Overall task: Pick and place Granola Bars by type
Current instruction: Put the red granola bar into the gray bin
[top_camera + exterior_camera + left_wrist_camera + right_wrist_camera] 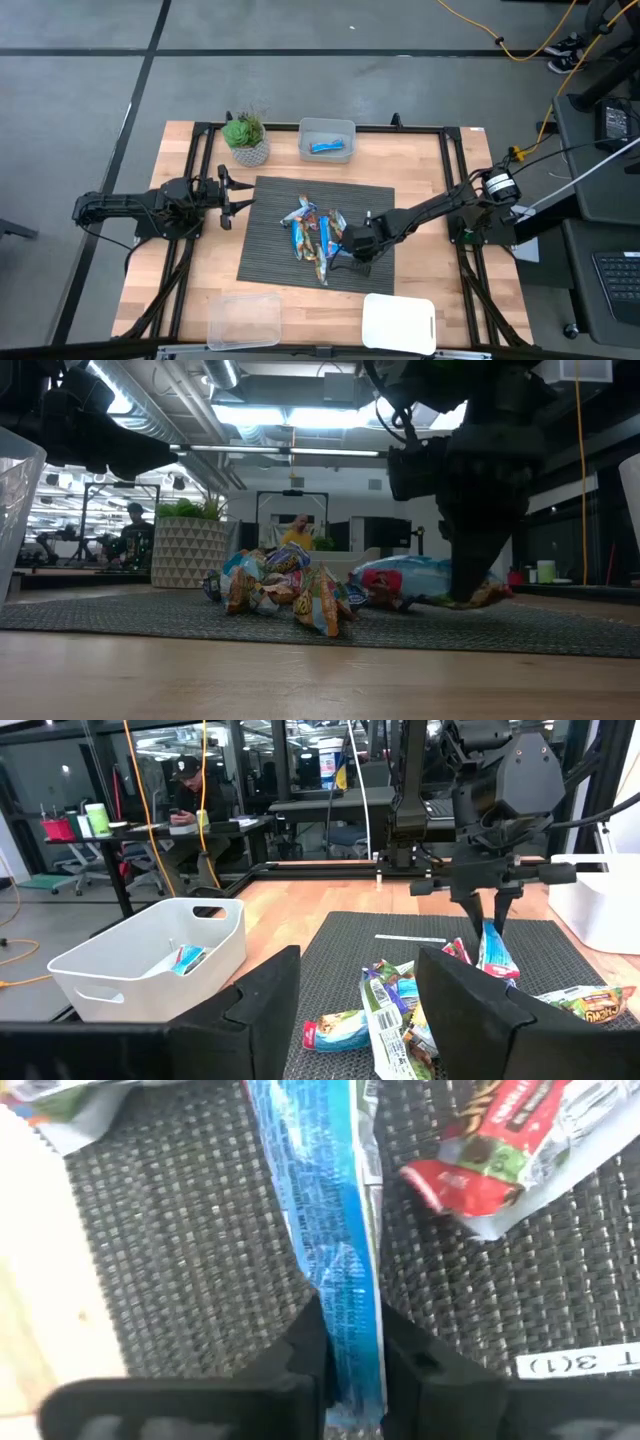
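Right gripper (350, 1365) had its two fingers pinched onto the end of a blue bar (325, 1210), and in the left wrist view that bar (496, 948) stood on end between the fingers above the mat (270, 215). It sat at the right edge of the pile of granola bars (315, 235), which lay heaped in the middle of the mat with wrappers overlapping. One more blue bar (328, 148) already lay in the grey bin (327, 127) at the far edge of the table, beside the potted plant (246, 136). A clear tub (243, 318) and a white tub (399, 322) stood at the near edge.

Left gripper (232, 194) hung at the left edge of the mat with its fingers apart and nothing between them.

These bars looked light, with a firm core inside thin, shiny, crinkly film, so they would likely slip and twist easily. A hold on the flat crimped end, as here, probably lets the bar swing; pinching across the middle of the body would seem steadier. A red bar (500, 1150) lay just beside the blue one, near enough to be dragged along.
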Robot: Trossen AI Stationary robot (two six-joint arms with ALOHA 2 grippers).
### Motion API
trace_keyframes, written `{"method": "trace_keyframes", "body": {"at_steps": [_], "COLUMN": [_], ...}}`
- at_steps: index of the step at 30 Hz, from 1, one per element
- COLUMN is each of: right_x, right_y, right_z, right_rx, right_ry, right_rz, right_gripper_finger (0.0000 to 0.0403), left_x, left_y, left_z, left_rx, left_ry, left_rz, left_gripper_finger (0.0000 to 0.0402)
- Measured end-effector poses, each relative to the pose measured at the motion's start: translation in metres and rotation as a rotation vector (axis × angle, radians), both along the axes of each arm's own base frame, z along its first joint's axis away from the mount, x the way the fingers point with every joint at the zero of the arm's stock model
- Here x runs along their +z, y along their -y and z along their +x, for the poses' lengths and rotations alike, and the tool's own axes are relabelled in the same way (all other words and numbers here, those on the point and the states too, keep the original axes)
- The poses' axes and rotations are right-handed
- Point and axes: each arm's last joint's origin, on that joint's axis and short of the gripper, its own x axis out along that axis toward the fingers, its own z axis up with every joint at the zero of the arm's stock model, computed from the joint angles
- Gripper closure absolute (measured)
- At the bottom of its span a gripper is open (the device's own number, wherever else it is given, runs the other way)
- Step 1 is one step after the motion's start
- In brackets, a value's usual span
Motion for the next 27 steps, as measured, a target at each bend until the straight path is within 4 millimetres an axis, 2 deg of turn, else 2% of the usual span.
{"method": "trace_keyframes", "body": {"at_steps": [5, 8, 11, 14, 20, 24, 27], "right_x": [0.013, 0.027, 0.046, 0.07, 0.131, 0.172, 0.199], "right_y": [-0.001, -0.002, -0.002, -0.002, 0.001, 0.011, 0.02], "right_z": [0.002, 0.005, 0.01, 0.015, 0.023, 0.017, 0.007], "right_rx": [0.005, 0.03, 0.044, 0.053, 0.007, -0.076, -0.149], "right_ry": [-0.04, -0.071, -0.085, -0.076, 0.076, 0.197, 0.282], "right_rz": [0.0, -0.017, -0.06, -0.115, -0.219, -0.278, -0.319], "right_gripper_finger": [0.0347, 0.0335, 0.0344, 0.0359, 0.035, 0.0337, 0.0353], "left_x": [0.0, 0.0, 0.0, 0.0, 0.0, 0.0, 0.0], "left_y": [0.0, 0.0, 0.0, 0.0, 0.0, 0.0, 0.0], "left_z": [0.0, 0.0, 0.0, 0.0, 0.0, 0.0, 0.0], "left_rx": [0.0, 0.0, 0.0, 0.0, 0.0, 0.0, 0.0], "left_ry": [0.0, 0.0, 0.001, 0.0, 0.0, 0.0, 0.0], "left_rz": [0.0, 0.0, 0.0, 0.0, 0.0, 0.0, 0.0], "left_gripper_finger": [0.0212, 0.0212, 0.021, 0.0211, 0.0211, 0.021, 0.0212]}}
